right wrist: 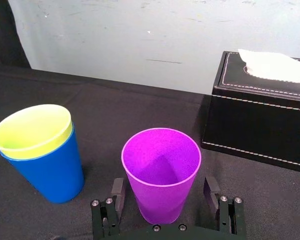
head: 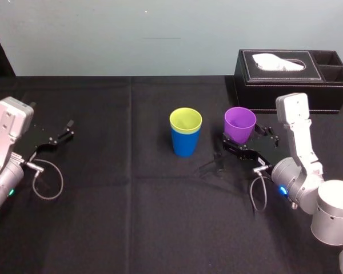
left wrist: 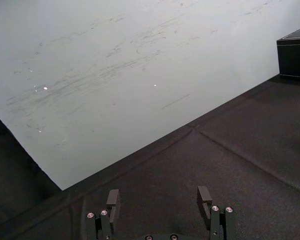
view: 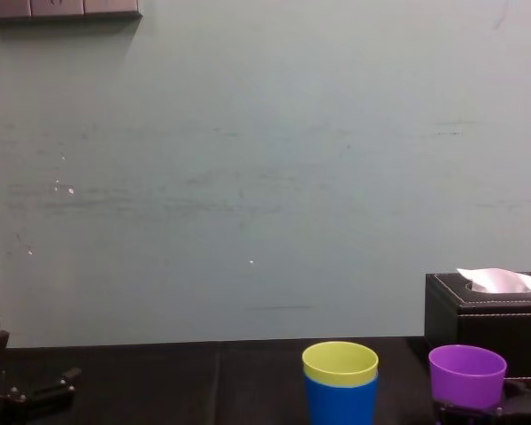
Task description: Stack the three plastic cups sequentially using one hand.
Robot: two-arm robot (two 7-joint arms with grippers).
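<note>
The right gripper [right wrist: 164,189] sits low at the purple cup [right wrist: 161,172]. Its fingers [right wrist: 118,192] are spread apart, one on each side of the cup's lower wall, with a slim gap visible on both sides. Behind it, the right arm [head: 300,137] rises in a light grey link on the side of the cup away from the left arm, then folds down to a silver-grey wrist joint nearer the robot. The left gripper [head: 70,129] lies well apart from the purple cup, far out on the robot's left, close above the surface [head: 131,228]. Its fingers are parted and nothing is between them. The left arm [head: 8,128] slants back toward the robot's body.
</note>
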